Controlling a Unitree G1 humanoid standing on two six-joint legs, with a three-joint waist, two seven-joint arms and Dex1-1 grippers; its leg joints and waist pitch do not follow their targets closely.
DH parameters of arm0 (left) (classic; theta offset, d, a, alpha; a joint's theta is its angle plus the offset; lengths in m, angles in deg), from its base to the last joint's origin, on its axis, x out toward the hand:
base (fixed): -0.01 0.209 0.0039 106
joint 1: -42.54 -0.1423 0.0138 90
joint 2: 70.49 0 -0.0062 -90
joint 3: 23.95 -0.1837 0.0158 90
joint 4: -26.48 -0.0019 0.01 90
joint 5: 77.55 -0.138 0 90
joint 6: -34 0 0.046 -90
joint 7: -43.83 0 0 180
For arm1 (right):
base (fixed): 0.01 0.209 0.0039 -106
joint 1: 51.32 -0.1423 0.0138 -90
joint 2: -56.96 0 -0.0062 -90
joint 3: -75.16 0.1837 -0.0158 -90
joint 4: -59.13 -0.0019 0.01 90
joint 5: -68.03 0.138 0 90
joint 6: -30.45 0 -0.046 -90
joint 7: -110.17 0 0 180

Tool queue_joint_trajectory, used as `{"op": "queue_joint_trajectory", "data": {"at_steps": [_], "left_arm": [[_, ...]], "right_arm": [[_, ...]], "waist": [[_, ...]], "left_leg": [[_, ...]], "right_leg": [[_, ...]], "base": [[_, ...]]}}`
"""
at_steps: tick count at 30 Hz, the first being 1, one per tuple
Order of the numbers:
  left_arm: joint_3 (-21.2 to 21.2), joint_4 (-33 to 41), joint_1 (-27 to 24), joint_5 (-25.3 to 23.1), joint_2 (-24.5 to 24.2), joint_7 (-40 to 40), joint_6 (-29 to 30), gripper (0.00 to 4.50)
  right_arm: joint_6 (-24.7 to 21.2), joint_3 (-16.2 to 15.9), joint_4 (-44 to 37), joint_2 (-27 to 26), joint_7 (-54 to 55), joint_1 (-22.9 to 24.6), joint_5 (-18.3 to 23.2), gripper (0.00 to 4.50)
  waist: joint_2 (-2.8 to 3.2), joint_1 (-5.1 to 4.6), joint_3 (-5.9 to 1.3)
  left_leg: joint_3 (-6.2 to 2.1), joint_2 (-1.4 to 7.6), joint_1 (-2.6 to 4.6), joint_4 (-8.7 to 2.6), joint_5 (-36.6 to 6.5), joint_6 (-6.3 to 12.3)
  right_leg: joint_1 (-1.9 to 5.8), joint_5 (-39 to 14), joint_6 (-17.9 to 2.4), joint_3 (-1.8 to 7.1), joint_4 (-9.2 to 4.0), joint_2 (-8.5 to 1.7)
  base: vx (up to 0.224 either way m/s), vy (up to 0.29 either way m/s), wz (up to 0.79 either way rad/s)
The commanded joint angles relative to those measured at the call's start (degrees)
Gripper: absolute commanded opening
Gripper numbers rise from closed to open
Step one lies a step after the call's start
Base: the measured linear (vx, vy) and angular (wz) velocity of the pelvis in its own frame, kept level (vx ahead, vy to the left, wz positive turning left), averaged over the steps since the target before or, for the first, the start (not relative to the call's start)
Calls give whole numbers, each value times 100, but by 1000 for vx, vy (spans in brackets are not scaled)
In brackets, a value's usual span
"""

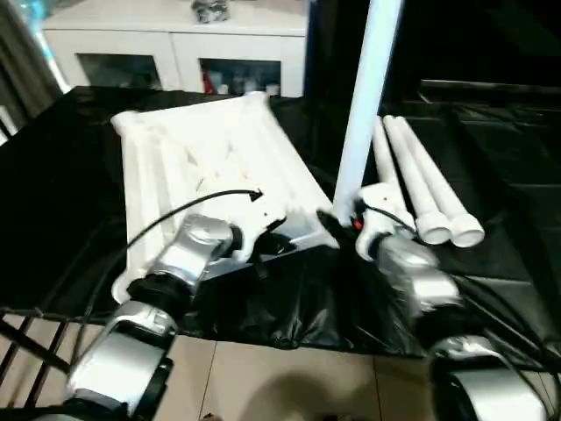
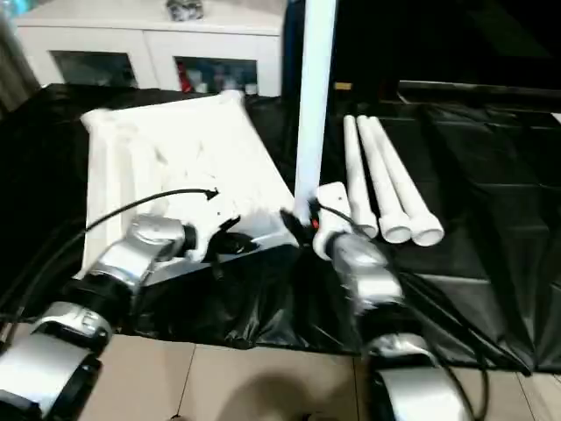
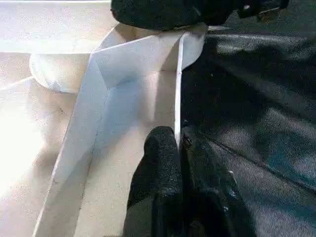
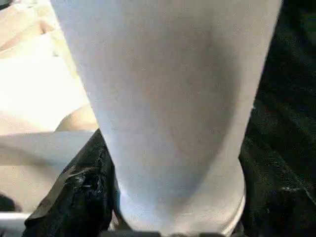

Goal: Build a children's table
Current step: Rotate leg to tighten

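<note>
The white tabletop (image 1: 197,145) lies upside down on black cloth, ribbed underside up. My left gripper (image 3: 178,148) is shut on the thin rim at its near edge, close to the near right corner. At that corner a white leg (image 1: 364,96) stands upright, its foot at the corner socket (image 4: 74,118). My right gripper (image 1: 346,219) is shut around the base of this leg; one black finger (image 4: 79,192) presses its side. Three more white legs (image 1: 421,184) lie side by side on the cloth, just right of the upright one.
A white cabinet with glass doors (image 1: 175,44) stands behind the work surface. The black cloth (image 1: 508,149) covers the surface and hangs over its near edge. Below that edge are pale floor tiles (image 1: 263,377) and a dark metal frame (image 1: 26,342) at the near left.
</note>
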Motion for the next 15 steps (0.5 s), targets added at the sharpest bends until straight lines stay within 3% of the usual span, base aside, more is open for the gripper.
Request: {"op": "queue_joint_trajectory", "data": {"at_steps": [1,6,9,11,13,15], "left_arm": [[-129,271,151,51,398,-139,-164,0],[-88,426,51,73,258,11,-143,0],[-94,483,-29,131,54,269,-307,0],[-139,550,-145,219,-163,724,-500,0],[-174,618,-223,293,-340,1120,-641,0],[-190,626,-237,298,-410,1233,-688,0]], "right_arm": [[-53,-271,279,-535,-229,5,101,312],[-43,-166,183,-427,-501,-25,229,369],[54,-315,39,-181,-920,15,161,382],[22,-528,-193,144,-1812,122,154,382],[-50,-702,-388,393,-2494,217,189,382],[-71,-794,-492,519,-2822,270,205,382]], "waist": [[-2,-28,-355],[-15,-12,-369],[-19,-7,-391],[-17,2,-401],[-21,36,-430],[-8,68,-442]], "left_leg": [[-114,97,80,-463,-2101,150],[-96,118,36,-480,-1913,219],[-91,124,-18,-473,-1679,281],[-78,127,-4,-461,-1556,320],[-56,132,-52,-431,-1224,481],[-36,161,-38,-412,-1057,530]], "right_leg": [[185,-3119,-660,176,-573,-329],[220,-2617,-878,227,-501,-328],[272,-2204,-1043,255,-424,-337],[271,-2010,-1132,262,-402,-331],[326,-1471,-1278,275,-322,-324],[303,-1221,-1375,274,-277,-308]], "base": [[0,0,0],[0,0,0],[0,0,0],[0,0,0],[0,0,0],[0,0,0]]}}
